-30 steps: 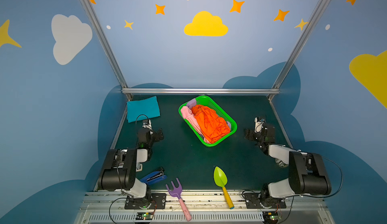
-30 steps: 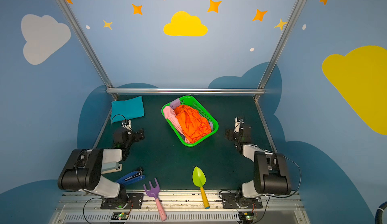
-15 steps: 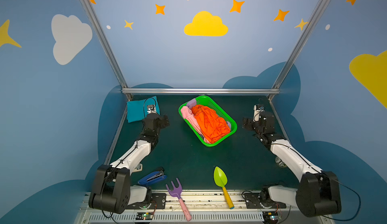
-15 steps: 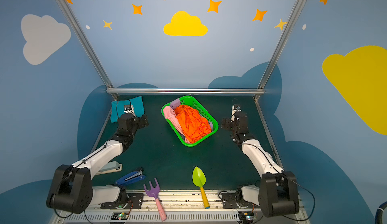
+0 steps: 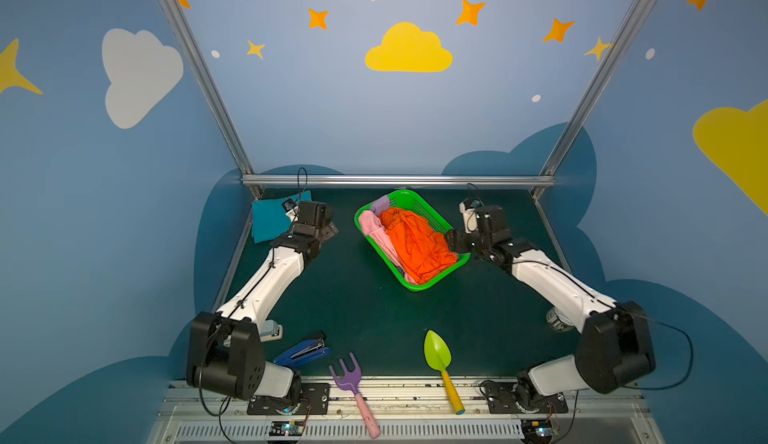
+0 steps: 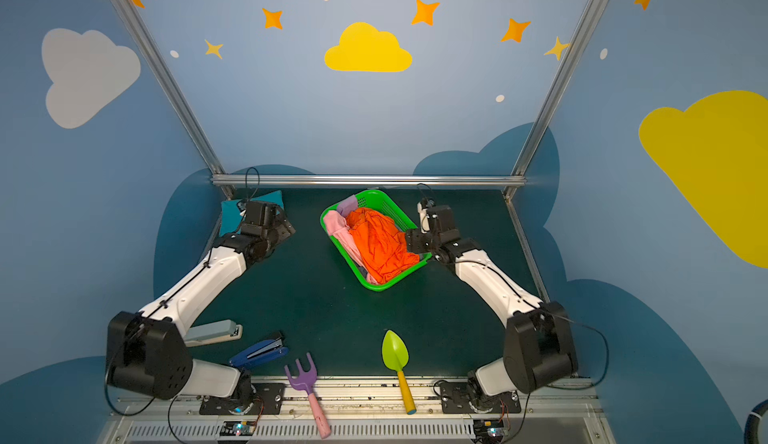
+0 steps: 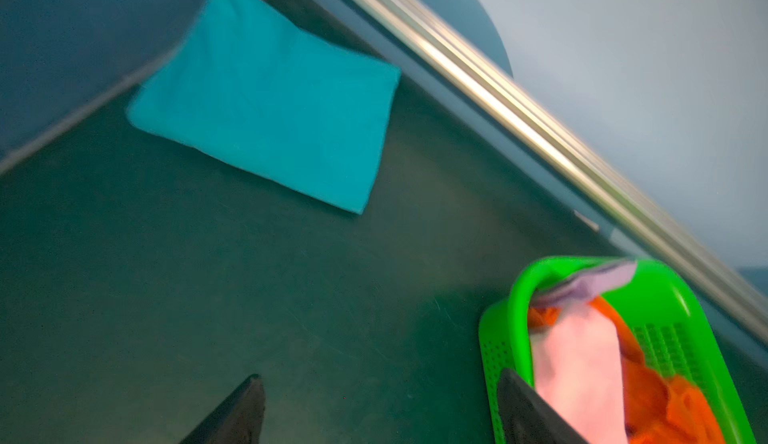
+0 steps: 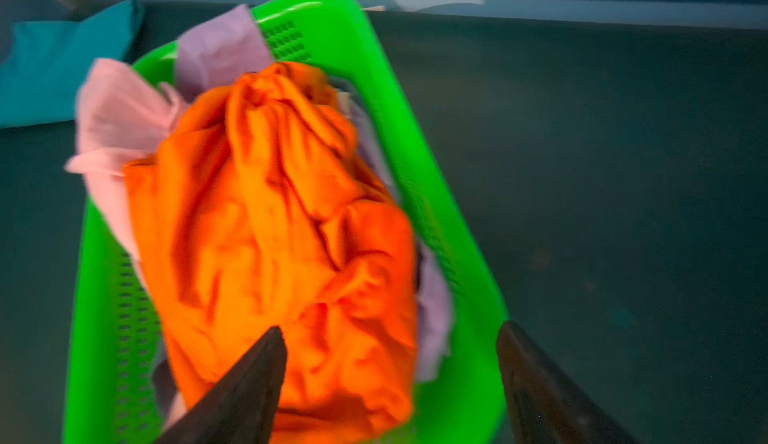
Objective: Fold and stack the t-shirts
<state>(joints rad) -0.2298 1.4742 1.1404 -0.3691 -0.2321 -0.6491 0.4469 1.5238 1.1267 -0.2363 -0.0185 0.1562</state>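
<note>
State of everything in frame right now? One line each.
green basket: upright, full of cloth.
orange t-shirt: crumpled, topmost in the basket.
pink t-shirt: crumpled, spilling over the rim.
lilac t-shirt: crumpled, mostly buried.
teal t-shirt: folded flat on the table.
left gripper: fingers open, empty.
right gripper: fingers open, empty, at the basket.

A glossy green plastic basket (image 5: 424, 211) is holding a soft, crumpled orange t-shirt (image 5: 415, 246) of matt cloth; a smooth teal t-shirt (image 5: 266, 222) is lying on the matt dark-green table (image 5: 365, 305), and a brushed metal rail (image 5: 395, 180) is gleaming at the far edge.
</note>
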